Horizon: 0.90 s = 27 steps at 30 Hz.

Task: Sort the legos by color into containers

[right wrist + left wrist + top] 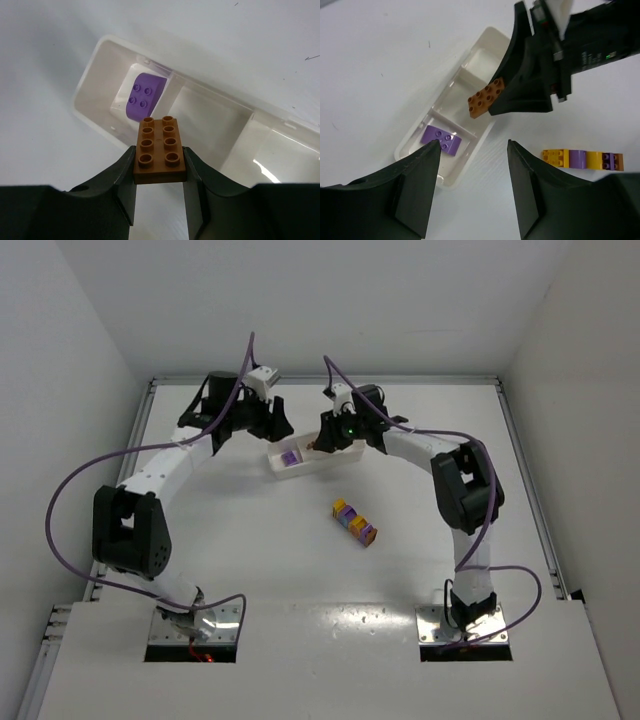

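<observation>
1. The white table point(300, 570) carries everything. The bases of both arms stand at its near edge.
2. The left arm point(150, 480) and the right arm point(460, 480) bend toward each other. They meet above the far middle part of the table, and a purple cable runs along each one.
3. The white tray point(320, 468) lies on the table under the two wrists, a little slanted. It has three open compartments in one row.
4. The left gripper point(474, 150) hangs over the left end of the tray. Its fingers are spread wide and there is nothing between them.
5. The right gripper point(160, 155) is clenched on an orange lego, with one finger pressing each long side. It hangs over the tray, to the right of the left gripper.
6. A row of joined legos point(355, 522) lies on the table, apart from the tray and nearer to the arm bases. From the left wrist view its colors are yellow, purple, yellow, purple and orange.
7. The orange lego point(159, 150) has eight studs and they point up. It is in the air above the tray and touches no compartment floor. It seems near the wall between the end and middle compartments, but I cannot tell which one is below it.
8. A purple lego point(145, 90) with four studs lies in the end compartment on the left arm's side. The two other compartments hold no lego.
</observation>
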Tool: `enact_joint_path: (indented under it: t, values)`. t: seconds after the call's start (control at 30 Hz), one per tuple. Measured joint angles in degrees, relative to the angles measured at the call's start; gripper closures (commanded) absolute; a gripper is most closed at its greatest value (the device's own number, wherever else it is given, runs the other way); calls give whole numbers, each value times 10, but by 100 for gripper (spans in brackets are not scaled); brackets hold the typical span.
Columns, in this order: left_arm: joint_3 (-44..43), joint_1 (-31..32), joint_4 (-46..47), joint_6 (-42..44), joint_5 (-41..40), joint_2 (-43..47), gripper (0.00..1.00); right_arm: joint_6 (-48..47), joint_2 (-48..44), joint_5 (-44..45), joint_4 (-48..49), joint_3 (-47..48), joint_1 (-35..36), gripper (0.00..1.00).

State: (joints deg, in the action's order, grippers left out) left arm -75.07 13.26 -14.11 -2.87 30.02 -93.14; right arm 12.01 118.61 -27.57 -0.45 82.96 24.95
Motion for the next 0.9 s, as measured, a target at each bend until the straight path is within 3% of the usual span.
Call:
enact_joint_path:
  t: [0.07,0.1,0.23,0.33,0.43,0.9]
  values:
    - [0,-2,6,-1,4,18,38,0,9,4,-3,8,1,94]
    - [0,-3,9,-2,4,22,38,0,14,6,-6,12,2,80]
    - [7,-10,8,-2,5,23,38,-1,28,22,-15,29,4,55]
    - [11,-13,4,-2,4,22,38,-6,36,40,-21,38,7,43]
    - [12,-13,5,-2,5,22,38,-15,40,56,-29,40,14,38]
    - [14,-13,5,-6,6,22,38,-49,43,99,-64,37,37,42]
